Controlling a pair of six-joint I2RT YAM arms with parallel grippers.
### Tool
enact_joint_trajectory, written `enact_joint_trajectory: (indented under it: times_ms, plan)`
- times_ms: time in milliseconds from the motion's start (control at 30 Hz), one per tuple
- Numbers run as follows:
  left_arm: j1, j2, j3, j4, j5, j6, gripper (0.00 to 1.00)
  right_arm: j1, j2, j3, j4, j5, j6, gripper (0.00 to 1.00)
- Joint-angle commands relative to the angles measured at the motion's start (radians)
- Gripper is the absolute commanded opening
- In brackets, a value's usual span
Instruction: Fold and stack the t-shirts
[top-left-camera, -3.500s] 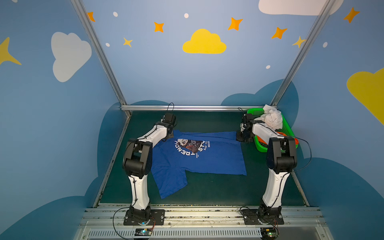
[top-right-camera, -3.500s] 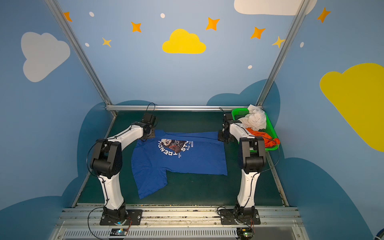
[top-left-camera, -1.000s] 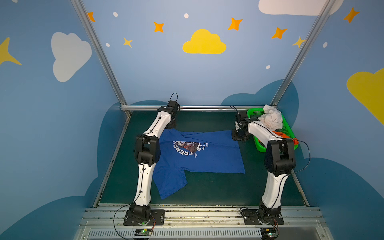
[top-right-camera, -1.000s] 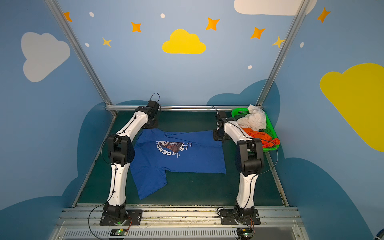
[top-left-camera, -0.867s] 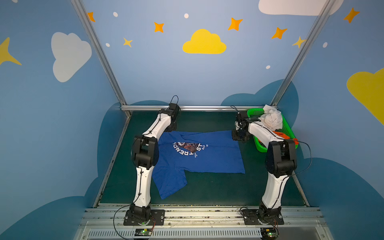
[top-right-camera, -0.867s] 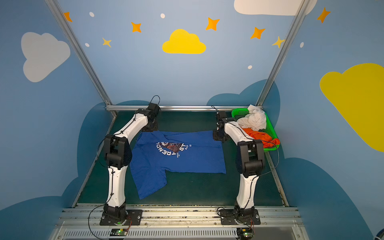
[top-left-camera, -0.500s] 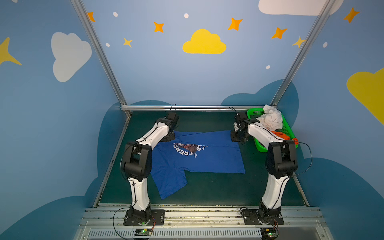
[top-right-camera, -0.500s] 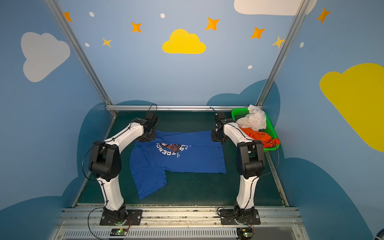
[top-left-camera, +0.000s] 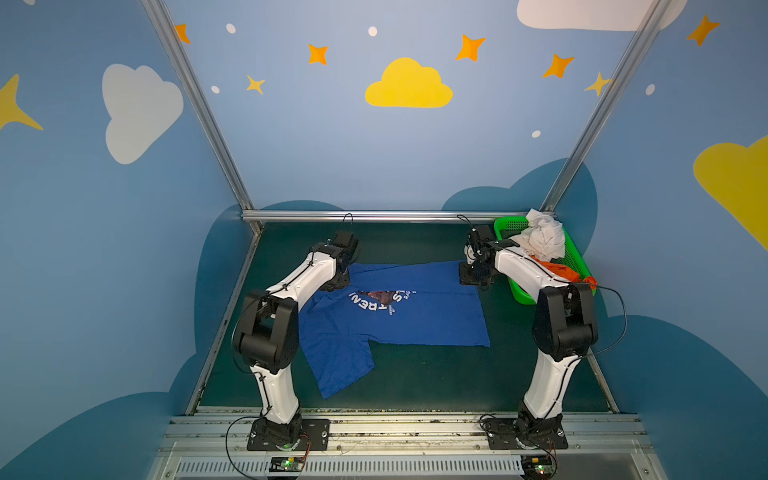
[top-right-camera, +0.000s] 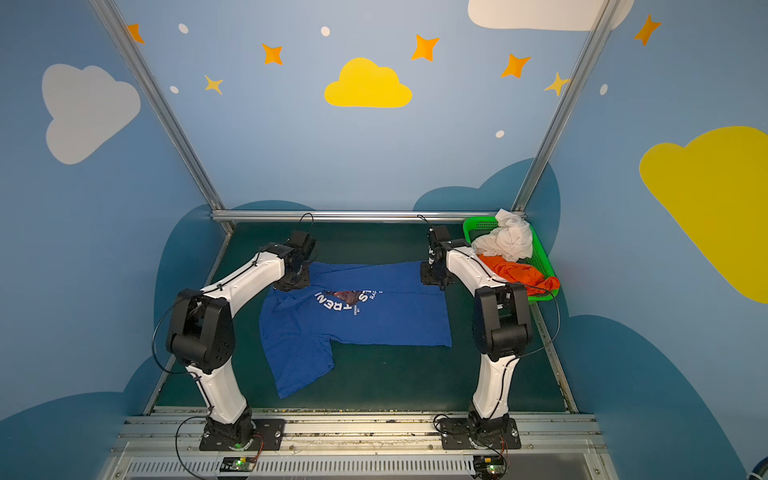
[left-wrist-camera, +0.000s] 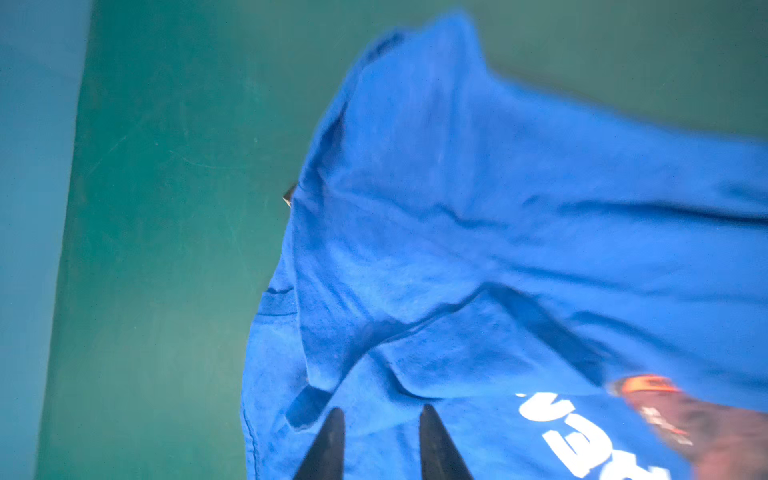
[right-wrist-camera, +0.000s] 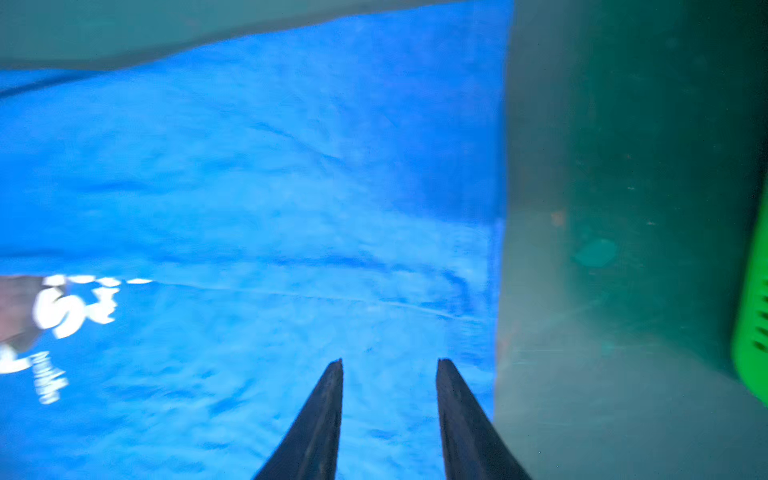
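Observation:
The royal-blue t-shirt (top-left-camera: 424, 320) (top-right-camera: 386, 320) lies spread on the green table, its far strip folded over the top of the white-lettered print. One sleeve points toward the front. My left gripper (top-left-camera: 338, 282) (top-right-camera: 296, 283) is over the shirt's far-left corner. In the left wrist view this gripper (left-wrist-camera: 381, 411) stands open above rumpled blue cloth (left-wrist-camera: 457, 208), holding nothing. My right gripper (top-left-camera: 473, 276) (top-right-camera: 432, 277) is at the far-right corner. It shows open (right-wrist-camera: 389, 362) over flat blue cloth (right-wrist-camera: 249, 187). A white t-shirt (top-left-camera: 544, 239) (top-right-camera: 507, 239) and an orange one (top-left-camera: 561, 270) (top-right-camera: 519, 272) lie crumpled in the basket.
A green mesh basket (top-left-camera: 505, 226) (top-right-camera: 478, 226) (right-wrist-camera: 752, 332) sits at the back right corner, just right of my right arm. A metal rail (top-left-camera: 374, 216) borders the table's far edge, with blue walls on three sides. Bare green mat (top-left-camera: 436, 374) lies in front of the shirt.
My left gripper has come nearer from the back rail and has opened, letting go of the blue shirt's far-left edge. The right arm has risen a little, shifted and opened its gripper.

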Motion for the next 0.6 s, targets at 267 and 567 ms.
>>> enact_joint_trajectory:
  times_ms: [267,567]
  plan:
    - [0.162,0.109,0.113,-0.120,0.068,-0.056,0.43,0.247,0.199,0.330,0.074,-0.428,0.042,0.42]
    - [0.280,0.115,-0.025,0.059,0.307,-0.085,0.39,0.315,0.626,0.809,0.109,-0.722,0.217,0.39]
